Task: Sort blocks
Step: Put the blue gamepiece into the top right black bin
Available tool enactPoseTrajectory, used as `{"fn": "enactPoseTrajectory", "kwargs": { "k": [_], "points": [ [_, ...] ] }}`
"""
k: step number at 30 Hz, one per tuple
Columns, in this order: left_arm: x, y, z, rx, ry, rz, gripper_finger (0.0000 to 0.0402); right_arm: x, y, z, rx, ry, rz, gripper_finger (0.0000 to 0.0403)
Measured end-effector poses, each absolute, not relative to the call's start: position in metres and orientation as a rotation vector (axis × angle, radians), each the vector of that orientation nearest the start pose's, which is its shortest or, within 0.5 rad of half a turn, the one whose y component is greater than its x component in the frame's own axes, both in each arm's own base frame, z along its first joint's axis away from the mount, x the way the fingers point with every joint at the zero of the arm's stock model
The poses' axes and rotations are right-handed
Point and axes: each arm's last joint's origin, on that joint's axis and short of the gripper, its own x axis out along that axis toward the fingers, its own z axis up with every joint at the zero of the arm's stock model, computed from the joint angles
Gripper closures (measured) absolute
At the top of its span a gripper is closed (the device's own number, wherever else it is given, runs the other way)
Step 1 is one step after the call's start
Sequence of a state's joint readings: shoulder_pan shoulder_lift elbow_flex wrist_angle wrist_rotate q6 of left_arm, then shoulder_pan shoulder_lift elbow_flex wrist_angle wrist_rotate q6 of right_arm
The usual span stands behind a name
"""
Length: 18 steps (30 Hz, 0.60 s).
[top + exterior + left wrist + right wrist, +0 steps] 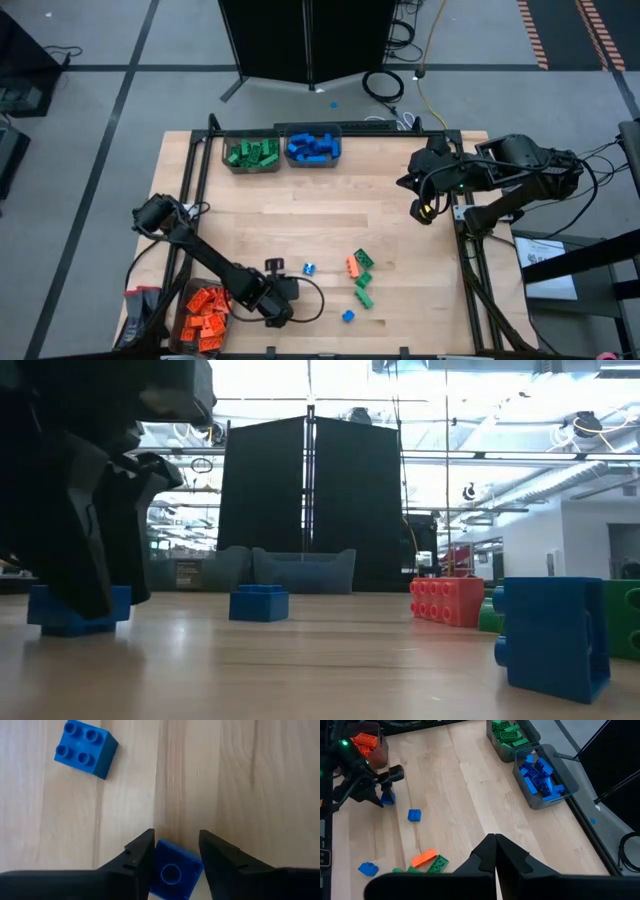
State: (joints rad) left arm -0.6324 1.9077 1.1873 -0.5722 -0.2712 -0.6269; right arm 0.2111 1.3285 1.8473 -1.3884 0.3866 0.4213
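Item, table (330,215): a pale wooden top with three grey bins at its edges. We log the green bin (251,153) and the blue bin (314,146) side by side at the far edge, each filled with bricks of its own colour, and the orange bin (205,313) at the near left corner, likewise stocked; we take this to mean sorting by colour is well along. Item, left gripper (175,855): low over the near part of the table, just right of the orange bin, fingers spread either side of a blue brick (172,872) that sits on the wood between them, close to both but not clearly clamped; we judge it set there to pinch this brick for the blue bin. Item, second blue brick (309,268): lying loose just right of that gripper. Item, small cluster (360,275): one orange brick touching several green ones, right of centre, with another blue brick (348,316) nearer the front edge; these remain unsorted. Item, right gripper (495,847): held above the right side of the table, well apart from the loose bricks, fingers pressed together and carrying nothing, apparently waiting clear of the left arm's work.
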Motion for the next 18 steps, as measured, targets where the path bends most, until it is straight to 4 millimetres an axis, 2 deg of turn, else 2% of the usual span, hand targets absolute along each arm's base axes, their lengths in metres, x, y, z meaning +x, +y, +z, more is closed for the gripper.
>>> {"fn": "enactPoseTrajectory", "kwargs": {
  "k": [10, 14, 18],
  "points": [
    [0.304, -0.184, 0.144, 0.016, 1.214, 0.096, 0.0342, 0.198, 0.031, 0.461, 0.139, 0.778, -0.334, 0.0403],
    [0.306, -0.176, 0.159, 0.017, 1.172, 0.08, 0.0354, 0.198, 0.031, 0.461, 0.139, 0.778, -0.334, 0.0403],
    [0.304, -0.166, 0.185, -0.04, 1.101, 0.123, 0.0354, 0.198, 0.031, 0.461, 0.14, 0.778, -0.334, 0.0403]
  ]
}}
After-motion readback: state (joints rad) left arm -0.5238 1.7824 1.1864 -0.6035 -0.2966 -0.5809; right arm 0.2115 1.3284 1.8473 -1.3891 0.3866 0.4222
